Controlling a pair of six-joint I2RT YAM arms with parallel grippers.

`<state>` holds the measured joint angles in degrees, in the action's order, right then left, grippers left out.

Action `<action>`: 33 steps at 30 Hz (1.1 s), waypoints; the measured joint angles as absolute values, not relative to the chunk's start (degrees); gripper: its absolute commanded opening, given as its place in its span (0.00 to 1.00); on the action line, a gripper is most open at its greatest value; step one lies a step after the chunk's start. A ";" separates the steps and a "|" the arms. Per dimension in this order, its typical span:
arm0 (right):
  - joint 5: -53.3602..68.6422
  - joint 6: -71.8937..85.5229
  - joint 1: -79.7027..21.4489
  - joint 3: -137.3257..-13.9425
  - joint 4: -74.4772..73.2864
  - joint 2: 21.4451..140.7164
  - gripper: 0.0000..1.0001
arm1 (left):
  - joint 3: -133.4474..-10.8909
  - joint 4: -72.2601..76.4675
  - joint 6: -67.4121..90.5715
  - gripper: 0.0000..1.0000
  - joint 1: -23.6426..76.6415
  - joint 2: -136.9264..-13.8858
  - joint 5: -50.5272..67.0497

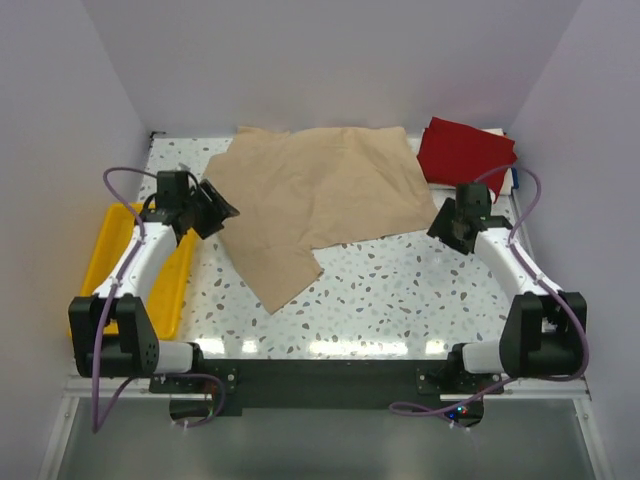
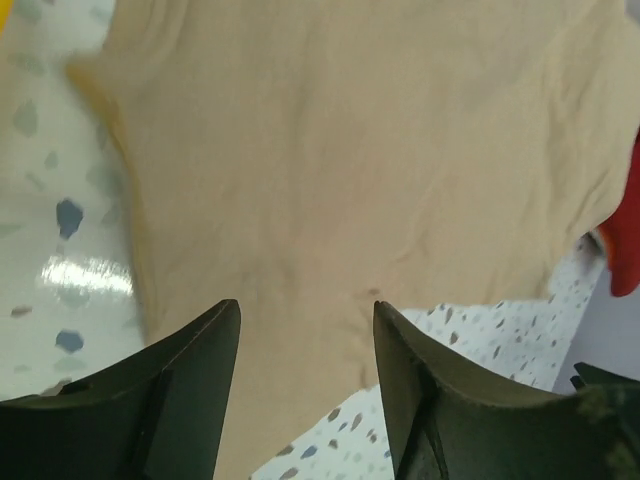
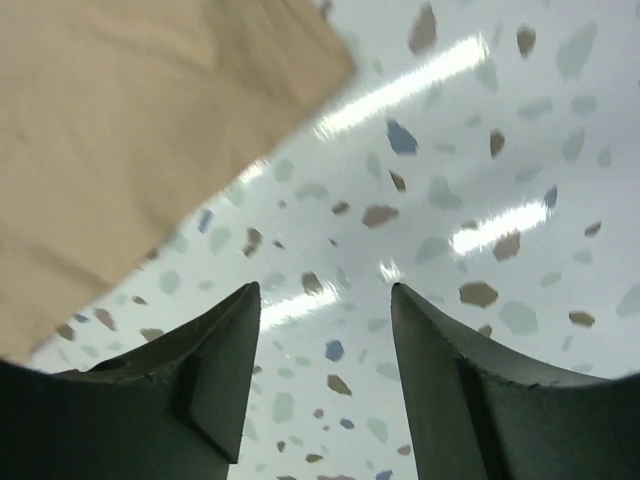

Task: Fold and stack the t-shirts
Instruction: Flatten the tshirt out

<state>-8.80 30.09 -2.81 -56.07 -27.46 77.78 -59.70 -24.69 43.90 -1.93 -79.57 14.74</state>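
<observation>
Partway, I judge: the dark red t-shirt [image 1: 462, 150] lies folded in the surface's [image 1: 400, 290] far right corner, the tan t-shirt [image 1: 320, 195] sprawls mid-surface not yet neatly folded, flanked by left hand [image 1: 218, 208] and right hand [image 1: 445, 226], both spread, empty.

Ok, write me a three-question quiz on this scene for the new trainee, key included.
1. True or false: the right gripper is clamped on the tan t-shirt.
2. Where does the dark red t-shirt lie in the top view? A near left corner; B far right corner; C centre.
3. Which cloth shows below the left gripper in its wrist view?
Key: 1 false, its jaws stand open over bare table; 2 B; 3 the tan t-shirt.
</observation>
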 measured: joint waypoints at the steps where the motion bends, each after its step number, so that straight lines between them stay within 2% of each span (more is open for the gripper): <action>1: -7.88 30.39 -2.28 -53.52 -27.35 77.93 0.63 | -57.08 -25.04 44.03 0.62 -1.06 -78.15 13.54; 8: -5.76 31.20 -2.24 -43.66 -22.63 68.79 0.66 | -40.95 -25.65 48.23 0.59 8.14 -58.37 0.21; 11: -5.54 31.48 -2.24 -42.70 -20.53 67.94 0.67 | -34.30 -25.61 52.12 0.58 12.40 -54.85 -4.49; 15: -4.47 31.53 -2.24 -42.83 -17.91 70.13 0.67 | -30.79 -26.33 55.83 0.57 14.44 -58.78 -9.06; 24: -1.89 31.59 -2.13 -46.81 -14.76 78.13 0.67 | -31.68 -23.73 60.42 0.55 18.87 -71.18 -15.86; 27: -1.45 31.90 -1.78 -48.49 -13.74 80.20 0.67 | -33.63 -22.87 61.41 0.51 19.77 -74.19 -17.91; 29: -0.93 32.18 -1.17 -49.21 -12.82 81.47 0.67 | -34.44 -22.63 62.04 0.45 20.60 -75.72 -19.03; 33: -0.45 33.01 -0.32 -49.84 -11.90 83.37 0.67 | -36.23 -22.31 62.76 0.27 22.31 -78.72 -21.23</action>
